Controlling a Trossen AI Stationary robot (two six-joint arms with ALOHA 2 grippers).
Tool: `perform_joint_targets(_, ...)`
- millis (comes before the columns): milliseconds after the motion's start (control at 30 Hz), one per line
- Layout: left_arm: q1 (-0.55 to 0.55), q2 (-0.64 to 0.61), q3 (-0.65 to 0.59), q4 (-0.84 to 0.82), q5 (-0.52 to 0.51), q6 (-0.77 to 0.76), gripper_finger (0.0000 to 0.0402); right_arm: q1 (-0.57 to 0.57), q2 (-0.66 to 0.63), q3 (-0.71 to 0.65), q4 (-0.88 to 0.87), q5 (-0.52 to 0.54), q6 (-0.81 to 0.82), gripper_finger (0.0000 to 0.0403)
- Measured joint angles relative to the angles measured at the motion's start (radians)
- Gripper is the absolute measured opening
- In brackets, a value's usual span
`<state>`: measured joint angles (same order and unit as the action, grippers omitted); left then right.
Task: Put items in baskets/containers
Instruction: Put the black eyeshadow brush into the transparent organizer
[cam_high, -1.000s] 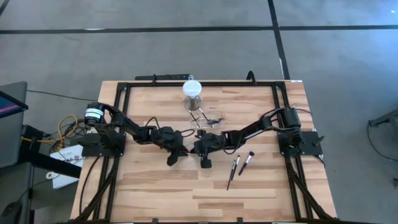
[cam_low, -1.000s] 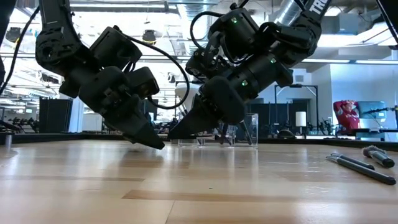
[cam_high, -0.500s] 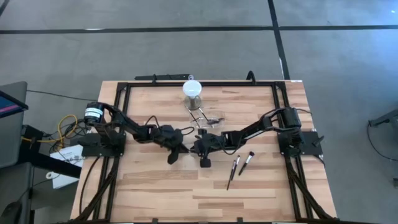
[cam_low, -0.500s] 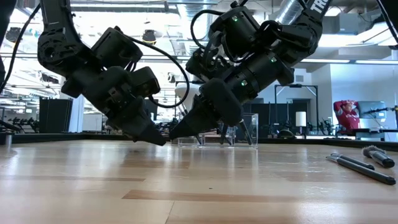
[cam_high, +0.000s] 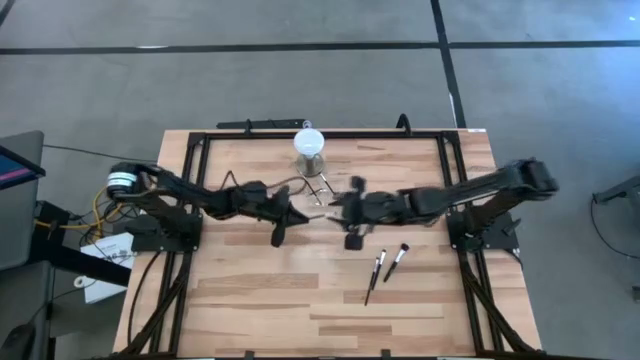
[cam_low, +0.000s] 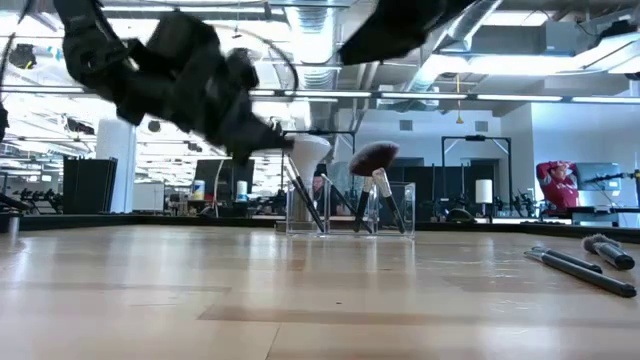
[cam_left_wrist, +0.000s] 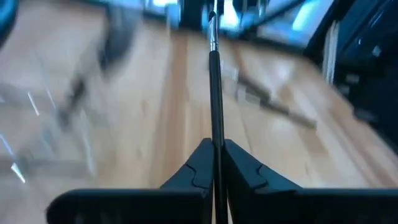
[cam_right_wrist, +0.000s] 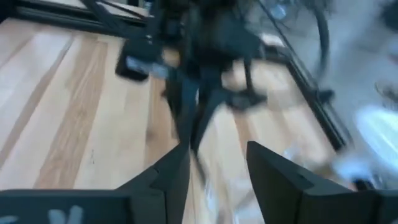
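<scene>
While raised beside the clear container (cam_low: 350, 208), the left gripper (cam_left_wrist: 214, 163) is clamped on a brush (cam_left_wrist: 214, 93). On the container's other side, the right gripper (cam_right_wrist: 214, 163) stands wide, holding nothing.

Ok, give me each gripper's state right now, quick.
Left gripper: shut on a makeup brush, held above the table.
Right gripper: open, holding nothing.
</scene>
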<state>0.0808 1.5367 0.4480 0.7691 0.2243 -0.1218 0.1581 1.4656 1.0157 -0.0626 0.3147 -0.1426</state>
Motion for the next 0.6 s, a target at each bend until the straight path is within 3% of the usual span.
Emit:
perform_joint_targets(100,0.012,-0.104,0.000,0.004,-0.018,0.070,0.0019,0.000,-0.089,-0.016,-0.128,0.006,0.135,0.0158)
perform_joint_targets(233,0.020,-0.217,0.000,0.002,0.021,0.156,0.0018,-0.014,-0.111,-0.123,-0.110,0.010,0.182,0.0161)
perform_joint_targets(433,0.020,-0.252,0.000,0.002,0.080,0.170,0.0018,-0.079,-0.007,-0.230,0.313,0.013,0.021,0.0162)
perform_joint_targets(600,0.020,-0.235,0.000,-0.001,0.080,0.187,0.0018,-0.102,0.042,-0.203,0.544,-0.151,-0.016,0.0162)
